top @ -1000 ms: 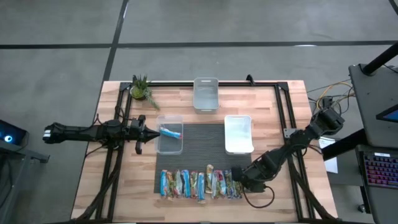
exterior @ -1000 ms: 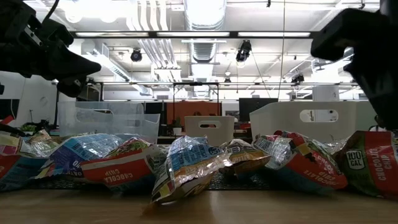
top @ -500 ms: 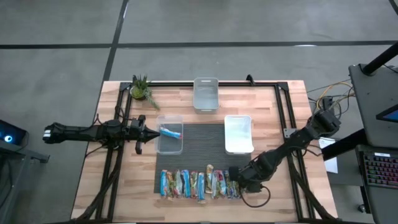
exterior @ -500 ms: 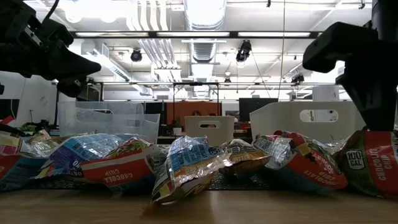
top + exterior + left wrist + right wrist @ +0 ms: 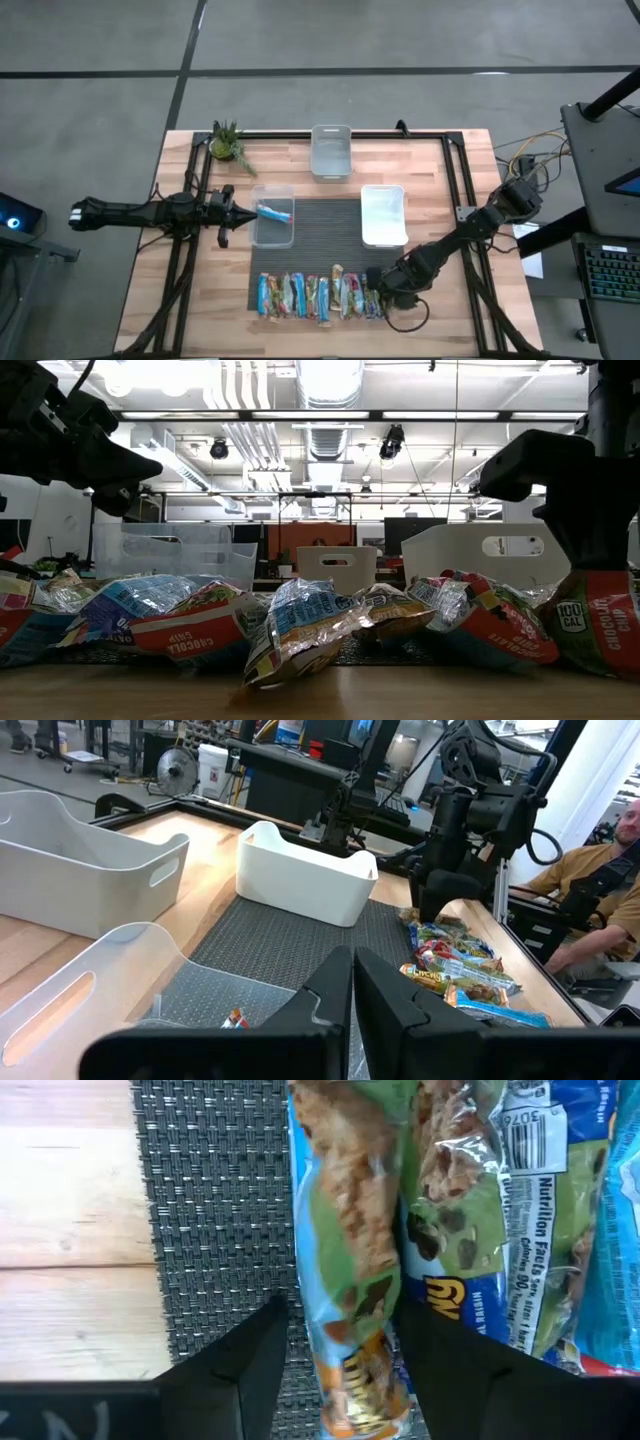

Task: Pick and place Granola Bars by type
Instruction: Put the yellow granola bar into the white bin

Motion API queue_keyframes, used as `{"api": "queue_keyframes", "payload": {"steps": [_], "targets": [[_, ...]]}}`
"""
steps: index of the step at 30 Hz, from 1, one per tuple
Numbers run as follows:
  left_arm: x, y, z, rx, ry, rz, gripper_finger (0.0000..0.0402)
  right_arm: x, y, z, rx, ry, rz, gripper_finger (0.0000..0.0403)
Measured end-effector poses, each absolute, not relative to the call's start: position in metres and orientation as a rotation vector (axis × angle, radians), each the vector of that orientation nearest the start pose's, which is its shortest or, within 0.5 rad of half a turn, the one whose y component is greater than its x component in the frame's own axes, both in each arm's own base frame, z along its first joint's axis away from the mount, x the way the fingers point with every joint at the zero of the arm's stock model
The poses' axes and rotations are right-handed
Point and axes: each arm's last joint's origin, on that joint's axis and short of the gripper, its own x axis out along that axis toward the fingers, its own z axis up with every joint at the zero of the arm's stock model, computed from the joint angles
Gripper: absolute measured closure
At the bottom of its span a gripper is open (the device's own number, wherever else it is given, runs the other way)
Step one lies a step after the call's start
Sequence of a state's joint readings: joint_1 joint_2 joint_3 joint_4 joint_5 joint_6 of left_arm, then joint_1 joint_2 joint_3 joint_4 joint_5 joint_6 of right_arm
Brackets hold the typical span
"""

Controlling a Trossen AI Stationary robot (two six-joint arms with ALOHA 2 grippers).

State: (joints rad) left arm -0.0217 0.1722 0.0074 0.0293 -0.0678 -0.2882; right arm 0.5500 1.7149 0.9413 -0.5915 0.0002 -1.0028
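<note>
Several granola bars (image 5: 320, 297) lie side by side in a row on the dark mat near the table's near edge; the low view shows them too (image 5: 300, 615). My right gripper (image 5: 383, 297) points down, open, over the row's right end. Its fingers stand on either side of the rightmost bar (image 5: 350, 1280), a green and blue wrapper. One blue bar (image 5: 275, 211) lies in the clear bin (image 5: 272, 232). My left gripper (image 5: 236, 212) hovers shut beside that bin's left wall, and its wrist view shows the shut fingers (image 5: 352, 990). My right gripper comes from above with one finger (image 5: 250, 1360) at the rightmost bar's outer long edge and the other (image 5: 450, 1360) at the seam toward the neighbouring bar. The fingers lie across the bar, which rests flat on the mat. I cannot tell whether they touch it.
A white bin (image 5: 383, 214) stands on the mat's far right, a greyish clear bin (image 5: 331, 152) at the table's far edge, and a small plant (image 5: 228, 143) at the far left. A black frame rail (image 5: 455, 180) borders the tabletop. A seated person (image 5: 600, 880) shows beyond the table's right side.
My right gripper has sunk toward the rightmost bar and drifted a little toward the table's left edge, still pointing down. The bars have stayed where they were.
</note>
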Motion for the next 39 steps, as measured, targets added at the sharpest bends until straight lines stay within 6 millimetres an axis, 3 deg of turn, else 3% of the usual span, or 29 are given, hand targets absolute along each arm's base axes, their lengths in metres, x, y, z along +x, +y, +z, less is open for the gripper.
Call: {"api": "queue_keyframes", "payload": {"steps": [19,29,39], "targets": [[0.107,0.000,0.155,-0.282,0.128,0.065,0.0402,0.253,0.152,0.142,-1.183,1.014,1.107,0.0332],[0.107,0.000,0.155,-0.281,0.128,0.065,0.0402,0.253,0.151,0.143,-1.183,1.012,1.104,0.0346],[0.107,0.000,0.155,-0.282,0.128,0.065,0.0402,0.243,0.143,0.183,-1.110,0.939,1.004,0.0347]]}}
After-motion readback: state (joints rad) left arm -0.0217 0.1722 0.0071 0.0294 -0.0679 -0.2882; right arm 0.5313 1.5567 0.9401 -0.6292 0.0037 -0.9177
